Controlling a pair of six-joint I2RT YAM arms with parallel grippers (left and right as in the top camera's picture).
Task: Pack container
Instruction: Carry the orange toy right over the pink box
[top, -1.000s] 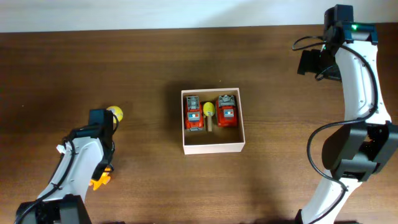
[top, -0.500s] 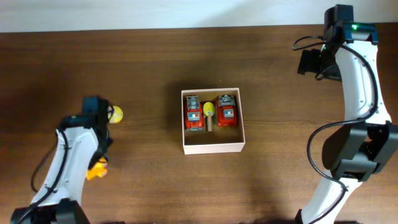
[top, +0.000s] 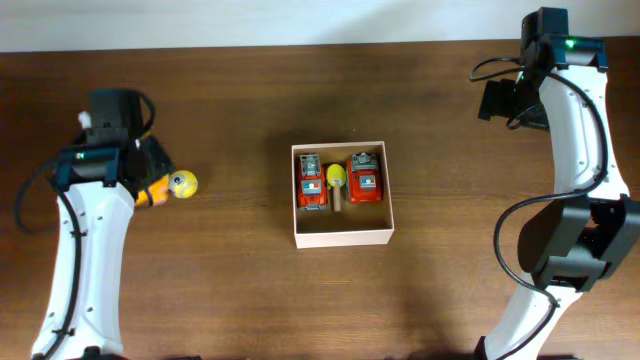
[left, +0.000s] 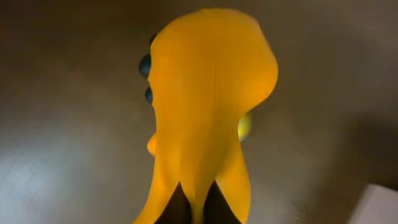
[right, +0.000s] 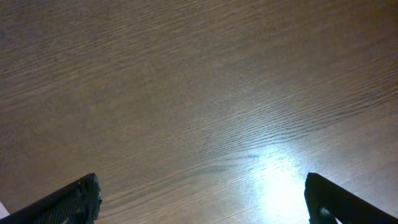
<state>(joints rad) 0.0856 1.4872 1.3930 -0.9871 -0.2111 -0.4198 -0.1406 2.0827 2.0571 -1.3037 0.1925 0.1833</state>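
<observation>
Overhead: container sat mid-table, already holding red cars; left gripper hung well apart.
Left wrist: orange toy clamped, presumably for packing.
Right wrist: right gripper spread wide, empty, parked clear.

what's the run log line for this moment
left gripper: shut on orange toy | right gripper: open over table | container: two red toys inside | yellow ball: on table

Driving this remotely, and it looks like a robotics lab bench to me: two white robot arms, left and right, trailing black cables, at a dark brown wood-grain tabletop against a plain pale wall.
</observation>
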